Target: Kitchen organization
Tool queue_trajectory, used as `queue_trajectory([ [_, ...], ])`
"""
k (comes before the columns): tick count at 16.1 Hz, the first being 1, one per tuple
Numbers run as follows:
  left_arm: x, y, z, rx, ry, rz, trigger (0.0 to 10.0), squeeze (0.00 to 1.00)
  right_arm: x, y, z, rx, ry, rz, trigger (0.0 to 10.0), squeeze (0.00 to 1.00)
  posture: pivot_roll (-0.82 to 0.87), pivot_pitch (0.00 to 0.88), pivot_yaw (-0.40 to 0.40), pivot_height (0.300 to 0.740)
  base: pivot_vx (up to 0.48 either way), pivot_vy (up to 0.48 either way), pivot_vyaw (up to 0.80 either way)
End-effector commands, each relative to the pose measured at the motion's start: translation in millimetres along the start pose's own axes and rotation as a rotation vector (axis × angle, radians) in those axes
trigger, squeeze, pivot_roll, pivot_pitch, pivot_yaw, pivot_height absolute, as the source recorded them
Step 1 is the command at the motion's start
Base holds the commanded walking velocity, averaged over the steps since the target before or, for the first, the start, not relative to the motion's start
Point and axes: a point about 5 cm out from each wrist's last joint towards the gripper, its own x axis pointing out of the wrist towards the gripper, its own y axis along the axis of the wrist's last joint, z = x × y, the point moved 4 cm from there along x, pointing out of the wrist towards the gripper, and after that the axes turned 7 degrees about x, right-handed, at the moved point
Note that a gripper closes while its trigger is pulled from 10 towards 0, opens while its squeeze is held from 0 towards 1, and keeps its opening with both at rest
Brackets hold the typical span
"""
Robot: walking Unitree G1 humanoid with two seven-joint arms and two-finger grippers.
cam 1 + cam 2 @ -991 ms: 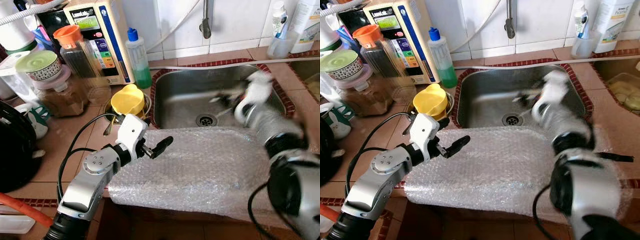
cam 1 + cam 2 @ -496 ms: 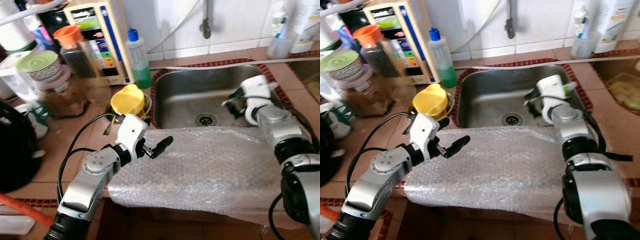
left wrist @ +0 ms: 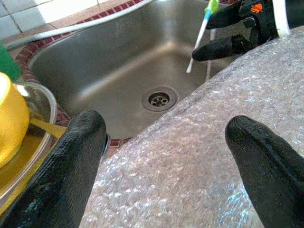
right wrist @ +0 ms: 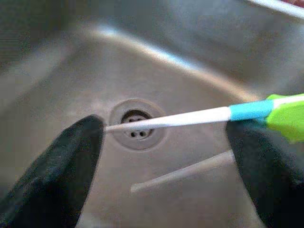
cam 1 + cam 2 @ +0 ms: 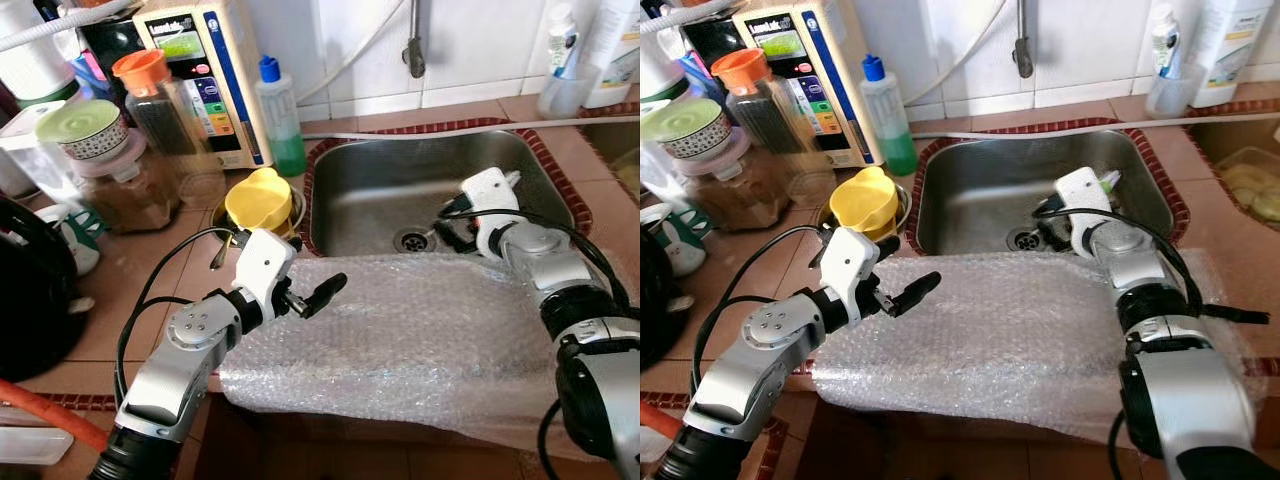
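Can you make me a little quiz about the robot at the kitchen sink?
1. True or false: the left pincer is open above the bubble wrap.
2. What colour is the cup beside the sink? A) red B) yellow C) purple
3. Fill in: by the right pincer, over the sink, is a white, blue and ____ toothbrush.

Key: 1 true; 2 B; 3 green.

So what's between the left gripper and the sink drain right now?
In the left wrist view, the left gripper hangs open over bubble wrap; past the wrap's edge, bare steel sink floor runs to the drain.
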Motion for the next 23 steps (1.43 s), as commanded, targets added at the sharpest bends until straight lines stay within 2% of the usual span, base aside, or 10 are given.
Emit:
queue_trajectory([
  [1, -2.1, -0.7, -3.6, 0.023, 0.012, -0.016, 10.0, 0.00, 2.4, 4.5, -6.9, -0.003, 0.012, 0.021, 10.0, 0.00, -0.26, 0.092, 0.208, 0.740, 0.000, 0.000, 0.00],
  [6, -1.5, -0.8, -3.0, 0.023, 0.010, -0.015, 10.0, 0.00, -4.8, 24.8, 19.8, 0.147, -0.101, 0.135, 10.0, 0.00, -0.26, 0.093, 0.212, 0.740, 0.000, 0.000, 0.00],
  [9, -1.1, -0.3, -2.6, 0.023, 0.012, -0.012, 10.0, 0.00, -6.4, 34.2, 19.4, 0.068, -0.111, 0.189, 10.0, 0.00, -0.26, 0.092, 0.210, 0.740, 0.000, 0.000, 0.00],
  [10, -1.1, -0.5, -2.6, 0.021, 0.013, -0.012, 10.0, 0.00, -15.6, 50.8, 42.9, 0.146, -0.277, 0.296, 10.0, 0.00, -0.26, 0.091, 0.209, 0.740, 0.000, 0.000, 0.00],
  [15, -0.8, 0.1, -3.2, 0.021, 0.016, -0.009, 10.0, 0.00, -20.6, 65.3, 46.0, 0.455, -0.281, 0.473, 10.0, 0.00, -0.26, 0.090, 0.210, 0.740, 0.000, 0.000, 0.00],
  [16, -0.9, 0.2, -3.2, 0.023, 0.015, -0.009, 10.0, 0.00, -16.3, 51.1, 49.5, 0.585, -0.312, 0.396, 10.0, 0.00, -0.26, 0.090, 0.210, 0.740, 0.000, 0.000, 0.00],
  [17, -1.0, 0.1, -3.3, 0.025, 0.014, -0.010, 10.0, 0.00, -1.4, 14.9, 27.3, 0.698, -0.229, 0.129, 10.0, 0.00, -0.26, 0.091, 0.213, 0.740, 0.000, 0.000, 0.00],
  [18, -1.0, 0.0, -3.3, 0.026, 0.012, -0.011, 10.0, 0.00, 4.8, 5.8, 7.9, 0.778, -0.139, 0.058, 10.0, 0.00, -0.26, 0.090, 0.213, 0.740, 0.000, 0.000, 0.00],
  [21, -1.5, 0.6, -3.8, 0.027, 0.013, -0.011, 10.0, 0.00, -2.2, 20.5, 30.8, 0.900, -0.240, 0.209, 10.0, 0.00, -0.25, 0.089, 0.214, 0.740, 0.000, 0.000, 0.00],
  [23, -2.8, 0.1, -3.9, 0.029, 0.013, -0.013, 10.0, 0.00, 2.6, 27.6, 14.0, 0.967, -0.094, 0.214, 10.0, 0.00, -0.25, 0.089, 0.214, 0.740, 0.000, 0.000, 0.00],
])
